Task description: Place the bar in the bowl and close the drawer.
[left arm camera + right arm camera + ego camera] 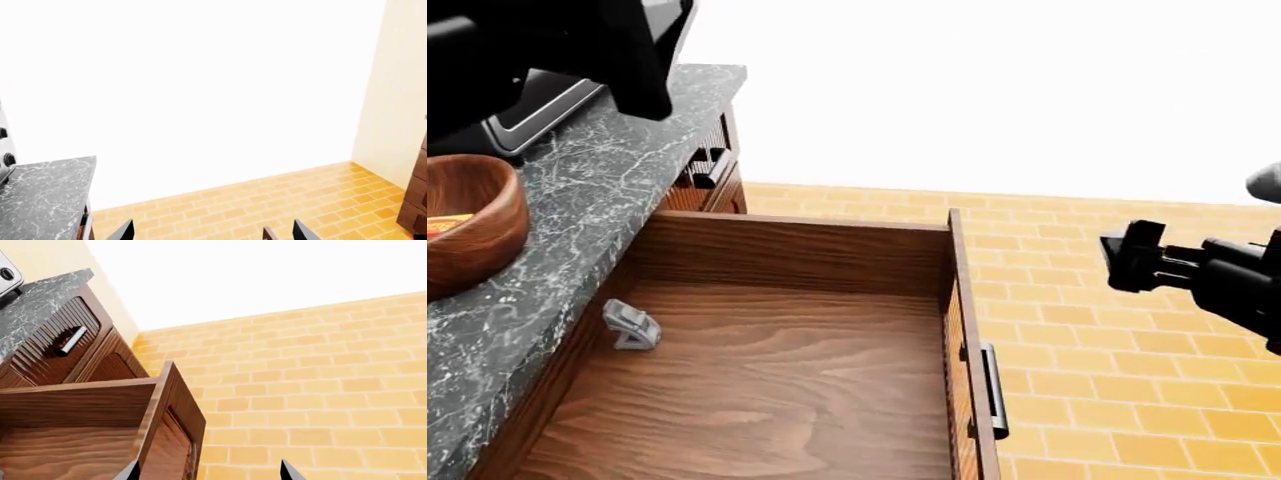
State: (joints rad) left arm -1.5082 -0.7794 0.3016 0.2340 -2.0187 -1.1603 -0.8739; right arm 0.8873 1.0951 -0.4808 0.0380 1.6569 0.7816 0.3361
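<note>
Drawer [774, 350]: wide, deep, brown wood-grain, pulled fully out below the marble counter [587, 210]; likely heavy but free-sliding, best pushed flat on the ribbed front [175, 425] near the silver handle [993, 390]. Bowl [467, 225]: reddish-brown, thick-walled, rigid, resting on the counter at head view's left. Bar [443, 226]: only an orange-red sliver visible inside the bowl, probably light and slick. Right gripper [210, 471]: fingers spread, empty, beside the front. Left gripper [213, 232]: spread, empty.
</note>
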